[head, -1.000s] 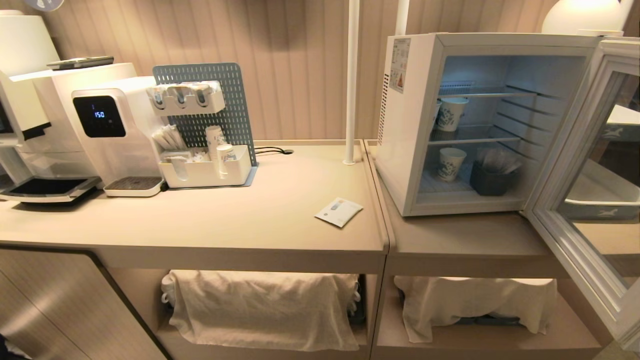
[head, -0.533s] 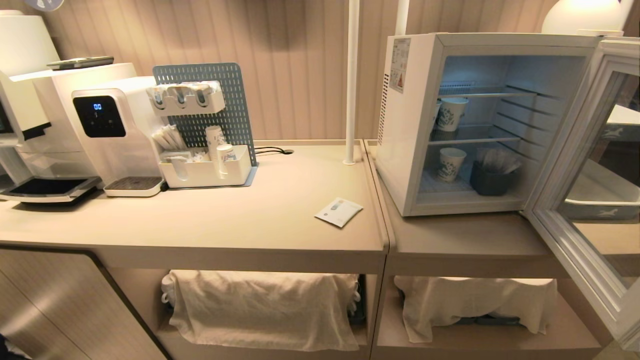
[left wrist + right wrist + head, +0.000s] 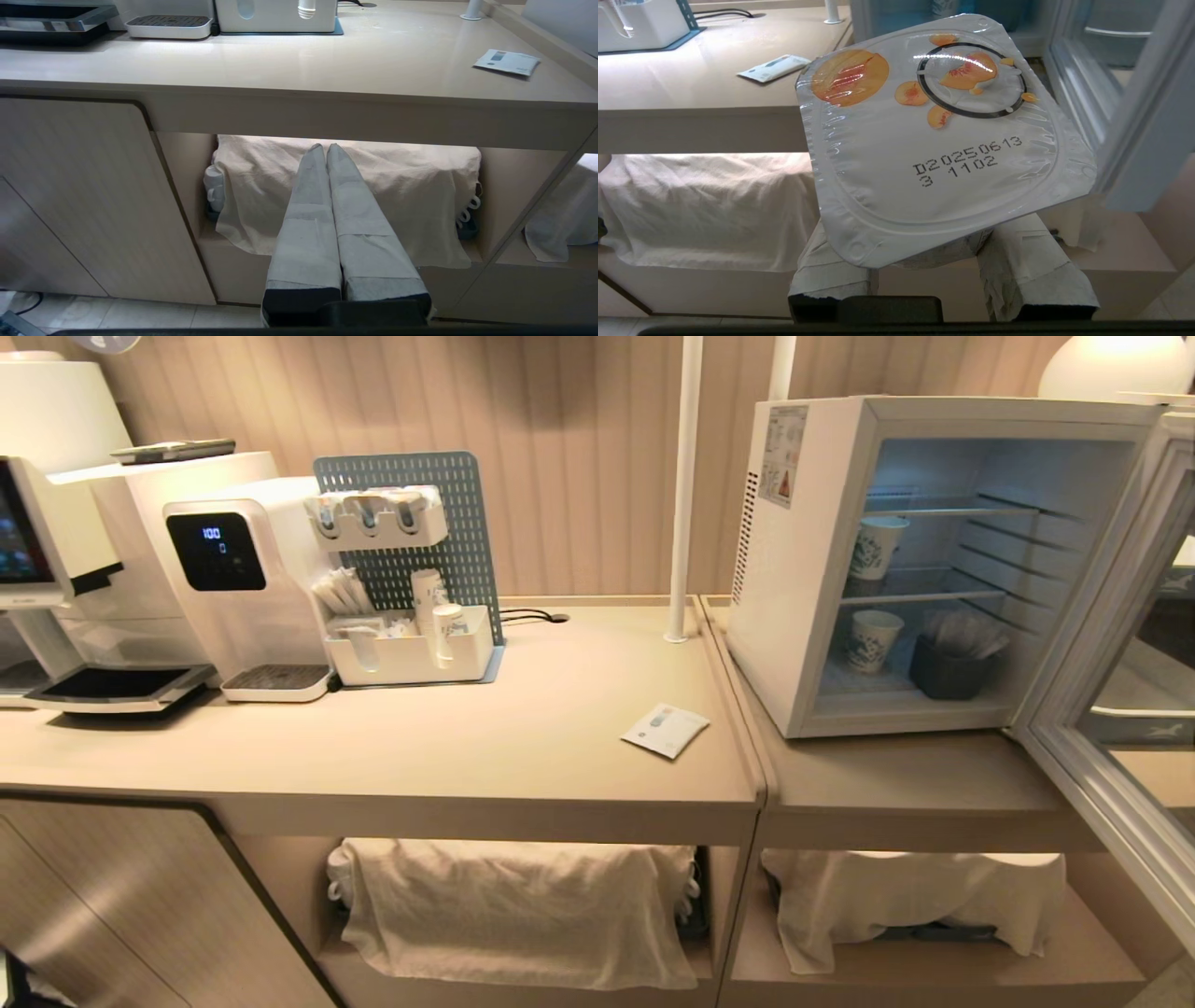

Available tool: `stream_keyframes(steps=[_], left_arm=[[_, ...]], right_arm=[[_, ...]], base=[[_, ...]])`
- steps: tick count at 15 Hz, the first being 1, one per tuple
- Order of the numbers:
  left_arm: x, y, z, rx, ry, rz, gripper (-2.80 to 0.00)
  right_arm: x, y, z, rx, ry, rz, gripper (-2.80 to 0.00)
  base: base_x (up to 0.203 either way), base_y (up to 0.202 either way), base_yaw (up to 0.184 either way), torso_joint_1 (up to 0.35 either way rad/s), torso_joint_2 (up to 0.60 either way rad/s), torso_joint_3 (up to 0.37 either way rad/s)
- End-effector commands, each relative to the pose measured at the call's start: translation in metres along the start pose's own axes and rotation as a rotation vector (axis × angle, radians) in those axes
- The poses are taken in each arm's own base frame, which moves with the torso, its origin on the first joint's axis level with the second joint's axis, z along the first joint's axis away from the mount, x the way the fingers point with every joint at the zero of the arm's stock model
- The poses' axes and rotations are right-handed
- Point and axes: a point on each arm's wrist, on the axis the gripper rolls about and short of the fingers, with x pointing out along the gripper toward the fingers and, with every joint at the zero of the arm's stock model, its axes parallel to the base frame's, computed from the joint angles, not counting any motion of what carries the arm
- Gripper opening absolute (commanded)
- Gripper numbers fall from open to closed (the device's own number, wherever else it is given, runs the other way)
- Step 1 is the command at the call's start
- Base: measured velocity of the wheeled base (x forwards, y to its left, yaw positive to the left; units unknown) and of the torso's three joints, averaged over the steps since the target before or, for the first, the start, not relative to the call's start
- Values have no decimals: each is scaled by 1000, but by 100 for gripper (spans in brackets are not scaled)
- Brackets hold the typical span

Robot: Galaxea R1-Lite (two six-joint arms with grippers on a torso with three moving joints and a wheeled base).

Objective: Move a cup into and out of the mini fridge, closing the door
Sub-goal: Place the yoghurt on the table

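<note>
1. Comparing the head view with the earlier ones, the whole scene has slid toward 3 o'clock: the mini fridge [image 3: 934, 560], the sachet [image 3: 665, 730] and the drinks machine [image 3: 238, 583] all sit further that way by a like amount. That is the camera moving with the robot, not the things shifting on the counter [image 3: 448, 756].
2. My reading is that the robot is moving toward 9 o'clock, away from the fridge, whose door [image 3: 1106, 709] stands wide open at 3 o'clock, so it does not look about to load the cup.
3. Neither arm shows in the head view; both hang low in front of the counter's edge.
4. The right end effector [image 3: 938, 261] grips the cup [image 3: 943, 140] from below, its two padded fingers [image 3: 1027, 270] pressed against the tub's sides, with the peel lid and its orange fruit marks facing the wrist camera.
5. The cup is therefore in the right end effector, below counter height and outside the fridge, with the open door's frame close beside it.
6. The left end effector [image 3: 325, 149] is closed on nothing, fingers pressed together, pointing at the cloth [image 3: 345, 200] draped over the lower shelf; it looks parked.
7. Inside the fridge, two paper cups [image 3: 876, 639] and a dark holder [image 3: 948, 677] already occupy the shelves.
</note>
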Motion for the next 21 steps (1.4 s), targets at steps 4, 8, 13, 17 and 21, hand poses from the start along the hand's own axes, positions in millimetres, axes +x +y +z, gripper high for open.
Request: stream_keyframes(steps=[4, 8, 13, 17, 21], left_arm=[[0, 0, 0, -1, 2, 1, -280], [0, 0, 0, -1, 2, 1, -280], [0, 0, 0, -1, 2, 1, -280], [0, 0, 0, -1, 2, 1, -280], [0, 0, 0, -1, 2, 1, -280]], right_arm=[[0, 0, 0, 1, 2, 1, -280], [0, 0, 0, 1, 1, 1, -280], [0, 0, 0, 1, 0, 1, -280], [0, 0, 0, 1, 1, 1, -280], [0, 0, 0, 1, 1, 1, -280]], base=[[0, 187, -1, 5, 0, 4], [0, 190, 2, 3, 4, 2], [0, 191, 0, 4, 1, 1], [0, 188, 0, 5, 1, -2], [0, 190, 0, -1, 0, 2]])
